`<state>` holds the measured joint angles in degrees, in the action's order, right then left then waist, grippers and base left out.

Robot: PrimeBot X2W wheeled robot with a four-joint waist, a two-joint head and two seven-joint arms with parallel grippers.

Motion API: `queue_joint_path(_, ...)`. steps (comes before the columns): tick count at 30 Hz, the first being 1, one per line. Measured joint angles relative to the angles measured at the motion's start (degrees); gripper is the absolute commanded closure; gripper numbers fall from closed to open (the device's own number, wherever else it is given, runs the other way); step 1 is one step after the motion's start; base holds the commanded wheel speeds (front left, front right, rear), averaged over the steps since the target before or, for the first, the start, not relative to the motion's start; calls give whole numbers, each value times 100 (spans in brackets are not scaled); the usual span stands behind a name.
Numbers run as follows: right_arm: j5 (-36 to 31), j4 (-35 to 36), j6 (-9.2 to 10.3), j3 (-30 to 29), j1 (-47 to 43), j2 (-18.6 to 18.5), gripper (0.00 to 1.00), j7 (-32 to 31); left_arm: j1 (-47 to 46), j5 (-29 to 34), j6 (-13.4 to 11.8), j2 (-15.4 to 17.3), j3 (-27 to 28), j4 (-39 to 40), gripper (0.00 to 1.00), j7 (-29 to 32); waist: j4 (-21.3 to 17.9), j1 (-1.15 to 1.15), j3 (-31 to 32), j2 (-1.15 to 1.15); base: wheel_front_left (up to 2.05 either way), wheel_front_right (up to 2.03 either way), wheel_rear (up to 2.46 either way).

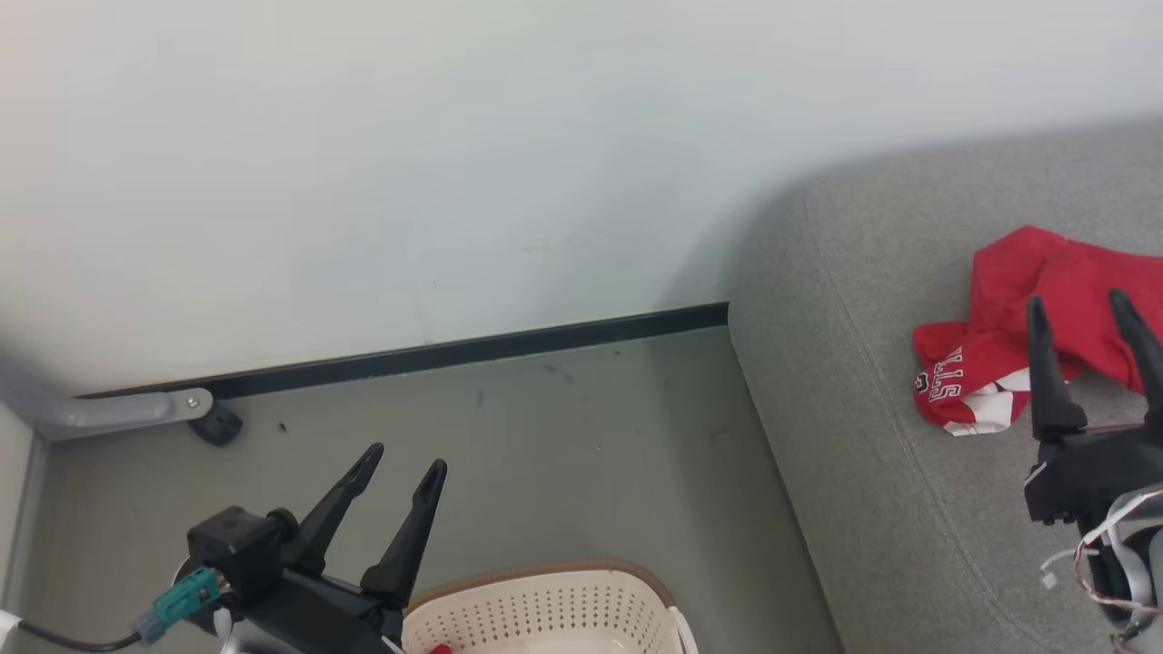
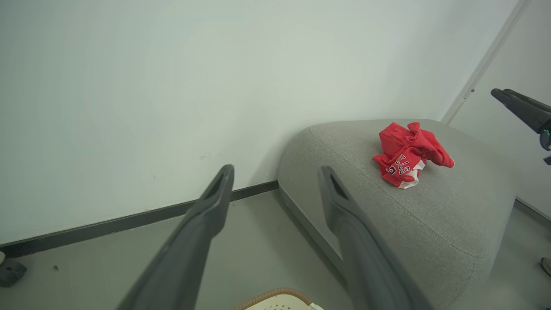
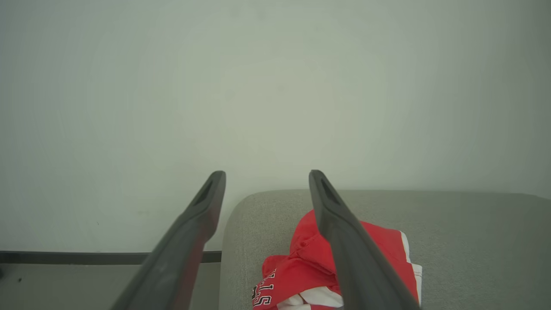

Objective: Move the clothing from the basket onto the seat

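While both tools stand with their fingers spread wide and nothing between them, the red clothes (image 1: 1008, 272) lie in a crumpled heap on the grey sofa (image 1: 863, 509), well back from its rounded front edge. White block letters and a white striped hem show on the side of the heap that faces the floor (image 1: 591, 436). In the head view the right tool (image 1: 1078, 300) hangs over the sofa, and its two dark fingers point up the picture and overlap the heap. The left wrist view shows that same tool in the air, off to one side of the clothes and clearly apart from them. In the right wrist view one of its fingers crosses in front of the heap, which lies lower and further along the cushion. The left tool (image 1: 406, 456) hovers above the floor, just beside the left rim of the basket (image 1: 545, 609). The cream basket has many small holes and a brown rim. It stands on the floor near the sofa's side and is cut off by the bottom edge of the head view. A small red bit (image 1: 440, 649) shows inside it, though too little is visible to tell what it is. A black skirting board (image 1: 454, 352) runs along the foot of the pale wall (image 1: 363, 136). At the far left a grey metal leg (image 1: 118, 411) with a black wheel (image 1: 216, 424) rests by the skirting board.
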<state>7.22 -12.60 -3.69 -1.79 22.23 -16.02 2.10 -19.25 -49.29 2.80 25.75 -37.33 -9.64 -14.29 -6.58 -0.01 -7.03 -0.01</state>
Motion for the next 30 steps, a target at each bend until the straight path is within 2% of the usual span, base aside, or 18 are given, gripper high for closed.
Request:
queue_joint_path(10,386,605,-127,130,-1147,352,0,268,436,4,-347,-115,248,-152,0,-1,286,0,490,0,0,0,0)
queue_joint_path(17,514,859,-191,283,-1555,528,0,515,784,45,-556,-138,591,-113,0,-1,481,0,664,0,0,0,0)
queue_joint_path(22,759,823,-220,330,-1708,662,0,665,953,100,-690,-172,924,-42,0,-1,548,1,700,0,0,0,0)
queue_joint_path(30,883,595,-246,486,-1981,853,0,866,1159,415,-745,-241,1201,-18,0,-1,624,0,706,1,0,0,0)
